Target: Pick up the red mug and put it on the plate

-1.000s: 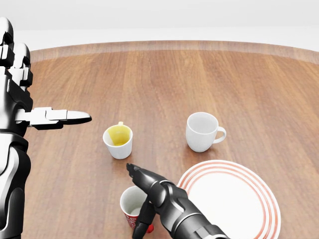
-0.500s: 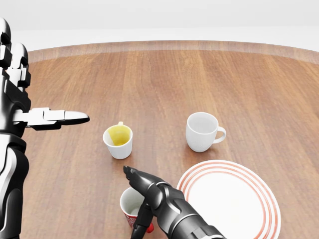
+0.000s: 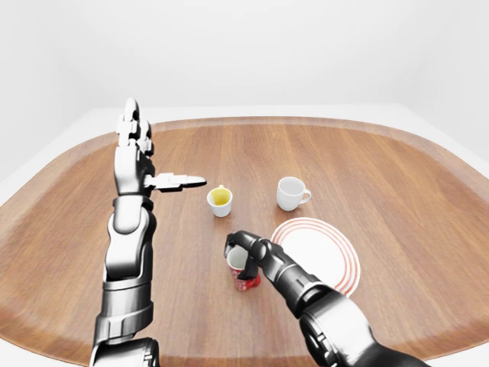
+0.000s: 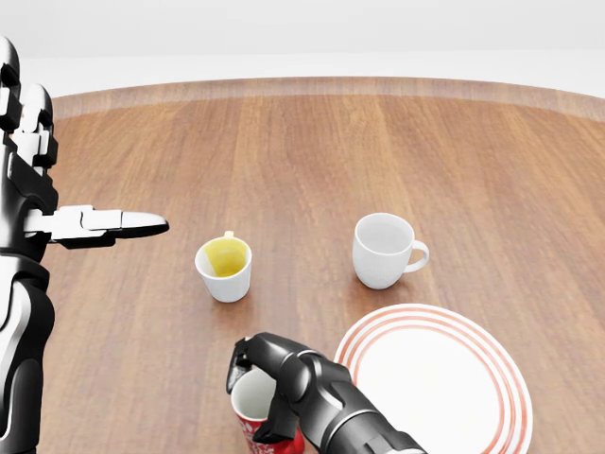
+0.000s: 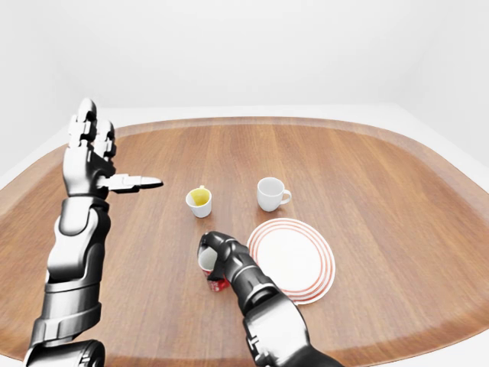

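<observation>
At the bottom centre of the head view we see our right robot hand point(image 4: 269, 392) with its dark fingers point(image 4: 248, 352) curled over the rim and down the side of the red mug point(image 4: 253, 405), gripping it. The mug stands upright on the wooden surface point(image 4: 312, 151), its white inside showing and its red wall visible beneath the fingers. Just to its right, at the lower right of the head view, lies the white plate point(image 4: 437, 378) with red rings round its rim; mug and plate are close, but we cannot tell whether they touch.

Farther up, left of centre, we see a small white cup point(image 4: 225, 269) with a yellow inside, standing upright and apart from the red mug. To its right, above the plate, stands a white mug point(image 4: 385, 250) with its handle turned to the right of the frame.

At the left edge of the head view our left robot hand point(image 3: 145, 164) is raised above the surface, spread wide: one finger point(image 4: 118, 223) points level toward the right, the others stand upward. It holds nothing and is well apart from the cups.
</observation>
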Controlling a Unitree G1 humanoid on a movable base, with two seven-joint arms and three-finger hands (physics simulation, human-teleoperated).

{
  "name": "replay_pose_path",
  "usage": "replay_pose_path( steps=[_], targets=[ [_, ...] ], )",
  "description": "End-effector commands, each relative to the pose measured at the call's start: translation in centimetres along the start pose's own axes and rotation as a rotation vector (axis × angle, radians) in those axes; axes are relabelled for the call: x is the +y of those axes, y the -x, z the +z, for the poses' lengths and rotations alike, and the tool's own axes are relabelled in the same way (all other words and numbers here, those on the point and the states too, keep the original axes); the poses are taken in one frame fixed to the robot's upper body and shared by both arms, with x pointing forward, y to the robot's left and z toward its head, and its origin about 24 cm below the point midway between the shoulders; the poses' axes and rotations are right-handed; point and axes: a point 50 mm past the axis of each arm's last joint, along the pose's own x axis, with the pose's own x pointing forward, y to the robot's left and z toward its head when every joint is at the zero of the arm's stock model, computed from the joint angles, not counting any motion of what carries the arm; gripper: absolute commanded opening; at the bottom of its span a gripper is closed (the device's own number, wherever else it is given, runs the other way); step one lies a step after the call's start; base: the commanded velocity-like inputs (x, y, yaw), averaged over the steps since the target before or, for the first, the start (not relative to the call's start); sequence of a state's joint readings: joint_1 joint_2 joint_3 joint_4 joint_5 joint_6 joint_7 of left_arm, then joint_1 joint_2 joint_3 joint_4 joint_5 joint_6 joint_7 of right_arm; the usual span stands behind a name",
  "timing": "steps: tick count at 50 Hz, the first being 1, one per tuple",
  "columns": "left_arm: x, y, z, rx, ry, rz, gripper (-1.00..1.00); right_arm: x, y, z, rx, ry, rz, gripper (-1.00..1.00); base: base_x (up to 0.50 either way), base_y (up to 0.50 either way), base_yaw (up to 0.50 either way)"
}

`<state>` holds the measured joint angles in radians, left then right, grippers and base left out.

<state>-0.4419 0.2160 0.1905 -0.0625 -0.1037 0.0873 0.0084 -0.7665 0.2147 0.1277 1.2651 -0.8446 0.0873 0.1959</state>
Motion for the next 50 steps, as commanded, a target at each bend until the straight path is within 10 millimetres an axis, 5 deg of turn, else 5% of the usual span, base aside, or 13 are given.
replay_pose_path(
  steps=[1,26,50],
  targets=[
    [0.0,0.0,0.1,-0.005,0.002,0.002,1.00,-0.1,0.0,-0.5,0.011,0.002,-0.048,-1.00,0.00,0.00,0.00],
    [-0.2,0.1,0.2,-0.010,0.001,-0.002,1.00,-5.3,1.9,2.2,-0.155,0.029,-0.164,-1.00,0.00,0.00,0.00],
    [-0.2,0.0,0.3,-0.015,-0.001,-0.002,1.00,-6.4,3.1,-0.7,-0.135,0.006,-0.210,-1.00,0.00,0.00,0.00]
  ],
)
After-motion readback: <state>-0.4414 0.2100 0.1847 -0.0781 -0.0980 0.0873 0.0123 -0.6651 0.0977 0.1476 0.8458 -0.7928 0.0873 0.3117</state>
